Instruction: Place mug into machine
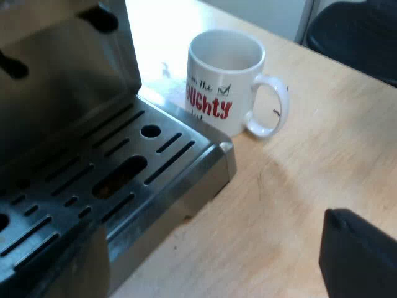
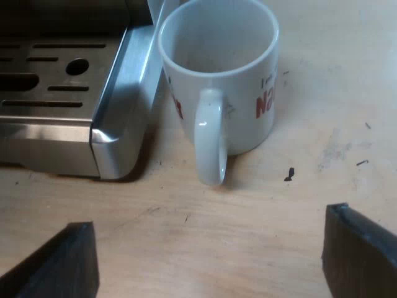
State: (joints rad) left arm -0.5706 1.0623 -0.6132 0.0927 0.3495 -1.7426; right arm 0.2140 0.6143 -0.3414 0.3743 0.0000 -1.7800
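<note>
Wooden counter (image 2: pixel 267 211): my right tool (image 2: pixel 209 245), spread wide, faces the mug (image 2: pixel 242 118) handle-first. Closing off-centre could tip it against the drip tray (image 2: pixel 118 93).

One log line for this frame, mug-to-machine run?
mug: upright, empty, on table beside drip tray, not on it | right gripper: open, facing mug handle, not touching | step: grasp pending

A light wooden table (image 1: pixel 316 161) is carrying a white mug (image 1: pixel 214 93), standing upright just beside the espresso machine (image 1: pixel 124 171).
</note>
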